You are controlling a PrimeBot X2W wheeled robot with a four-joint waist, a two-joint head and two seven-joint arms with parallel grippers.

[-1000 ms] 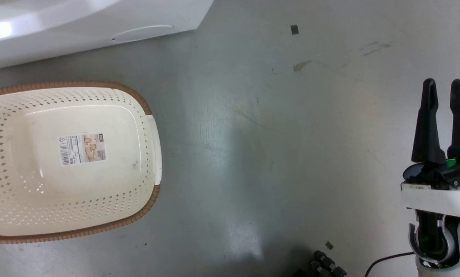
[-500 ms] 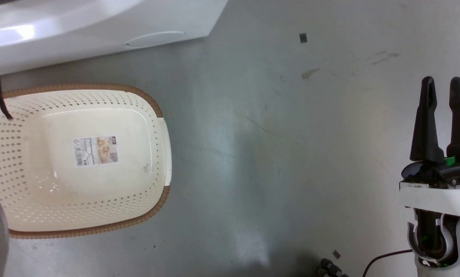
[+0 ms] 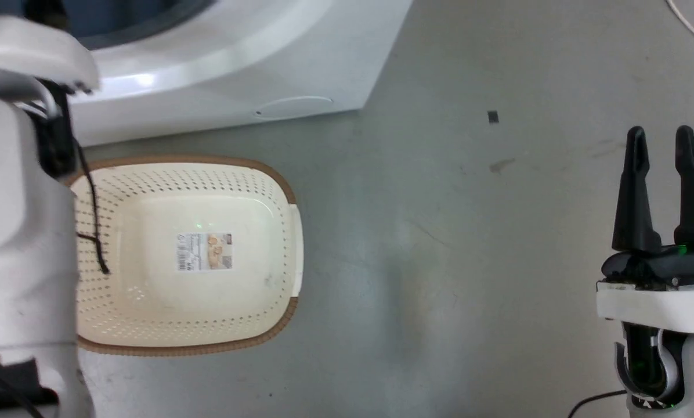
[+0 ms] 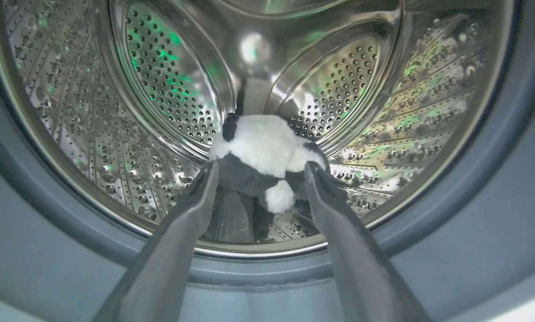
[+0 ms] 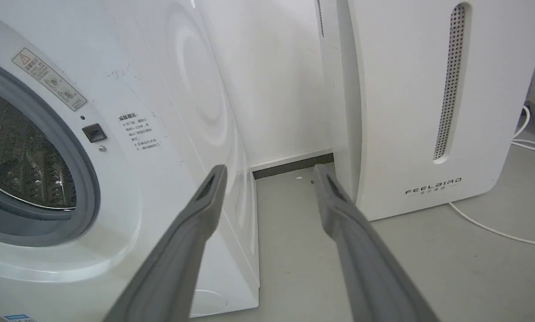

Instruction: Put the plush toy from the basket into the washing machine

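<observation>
Placement step judged all but done. The plush toy (image 4: 267, 147) is seen lying low in the steel drum (image 4: 169, 89) of the washing machine (image 3: 237, 75). The left gripper (image 4: 261, 167) is pointed into the drum, fingers (image 4: 178, 232) spread wide either side of the toy; nothing is clamped (contact at the tips cannot be told). The basket (image 3: 248, 191) is seen on the floor (image 3: 440, 261) before the machine, only a label sticker (image 3: 203, 251) inside. The right gripper (image 3: 659, 132) is held well apart, its prongs parted, nothing gripped. Next move judged: left arm (image 3: 22, 232) to be drawn straight back past the grey seal (image 4: 26, 214), fur not snagged.
</observation>
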